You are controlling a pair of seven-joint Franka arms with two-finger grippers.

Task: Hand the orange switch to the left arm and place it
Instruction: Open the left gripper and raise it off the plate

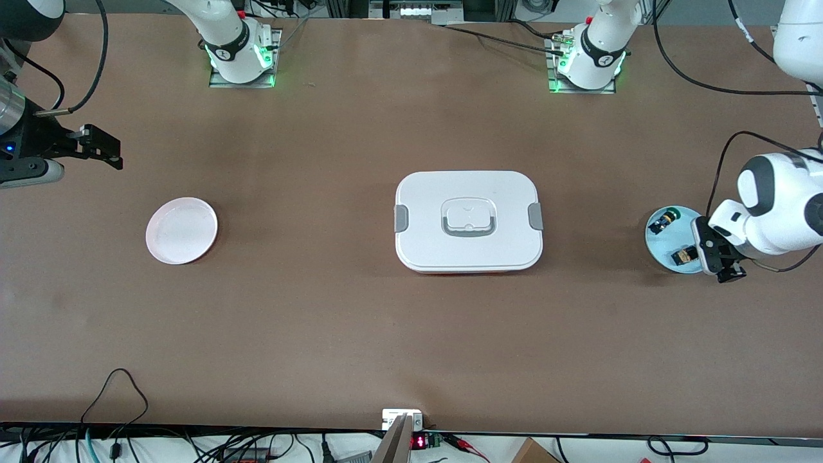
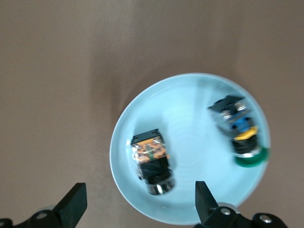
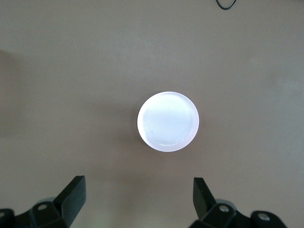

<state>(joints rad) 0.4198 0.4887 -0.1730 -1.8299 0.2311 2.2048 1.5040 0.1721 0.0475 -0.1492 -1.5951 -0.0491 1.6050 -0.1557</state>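
Under the left claw (image 1: 719, 257), a pale blue plate (image 1: 654, 239) holds the orange-and-black switch (image 1: 684, 256) and a black, blue, yellow, green part (image 1: 663, 221); the box (image 1: 468, 220) is white with grey clips.

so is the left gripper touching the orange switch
Apart. In the left wrist view, the open left gripper shows bare blue plate between each fingertip and the orange switch.

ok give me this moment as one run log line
left hand open over blue plate | orange switch on plate, not gripped | right hand open above pink plate | box mid-table
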